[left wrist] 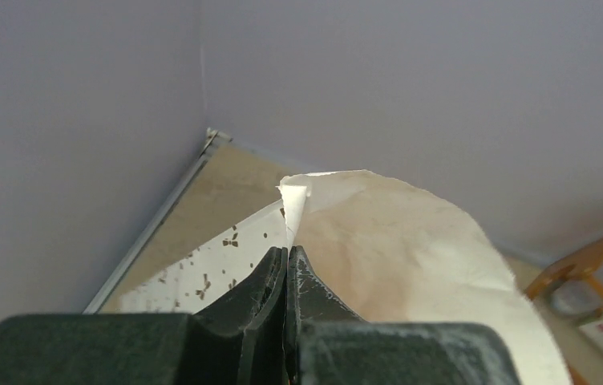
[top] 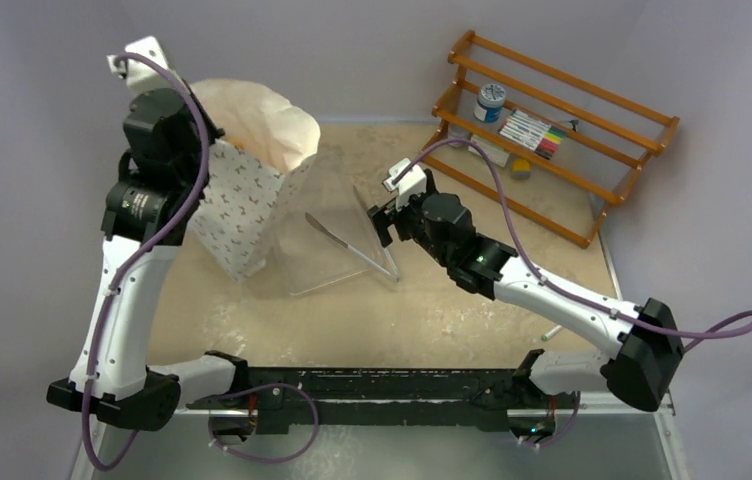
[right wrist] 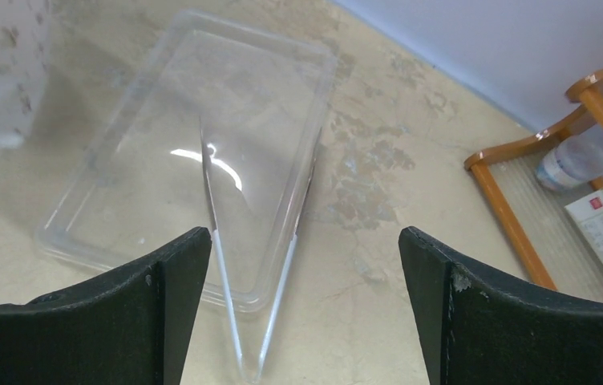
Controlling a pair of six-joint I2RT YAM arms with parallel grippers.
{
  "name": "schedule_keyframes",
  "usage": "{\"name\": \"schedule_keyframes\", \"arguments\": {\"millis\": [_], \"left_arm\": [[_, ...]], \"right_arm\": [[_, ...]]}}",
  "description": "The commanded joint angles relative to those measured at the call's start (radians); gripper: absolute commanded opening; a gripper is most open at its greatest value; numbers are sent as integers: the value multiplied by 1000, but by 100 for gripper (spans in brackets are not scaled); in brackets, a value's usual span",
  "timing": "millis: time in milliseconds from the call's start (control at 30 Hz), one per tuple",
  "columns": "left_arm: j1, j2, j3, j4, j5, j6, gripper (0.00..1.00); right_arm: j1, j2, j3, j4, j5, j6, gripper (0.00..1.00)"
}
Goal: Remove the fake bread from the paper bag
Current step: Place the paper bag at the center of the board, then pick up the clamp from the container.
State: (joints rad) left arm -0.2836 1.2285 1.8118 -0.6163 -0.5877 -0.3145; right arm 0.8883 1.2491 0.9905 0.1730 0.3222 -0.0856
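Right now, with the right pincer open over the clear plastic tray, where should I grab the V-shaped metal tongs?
Probably near the joined end of the V-shaped metal tongs, straight from above, right pincer straddling both arms. They lie flat across the clear plastic tray rim, narrowest there, splaying wider farther away.

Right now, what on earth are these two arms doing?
The left arm's jaws are pinched shut on the top edge of the open paper bag. The right arm hovers with open jaws above metal tongs lying on a clear tray beside the bag. No bread is visible outside the bag.
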Motion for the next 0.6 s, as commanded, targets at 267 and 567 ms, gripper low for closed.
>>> {"name": "schedule_keyframes", "arguments": {"millis": [267, 567], "left_arm": [[-2, -137, -234, 63, -172, 119, 0], [-1, -86, -114, 67, -181, 166, 0]], "right_arm": [[-86, 133, -47, 116, -214, 31, 93], [-89, 163, -46, 137, -259, 47, 93]]}}
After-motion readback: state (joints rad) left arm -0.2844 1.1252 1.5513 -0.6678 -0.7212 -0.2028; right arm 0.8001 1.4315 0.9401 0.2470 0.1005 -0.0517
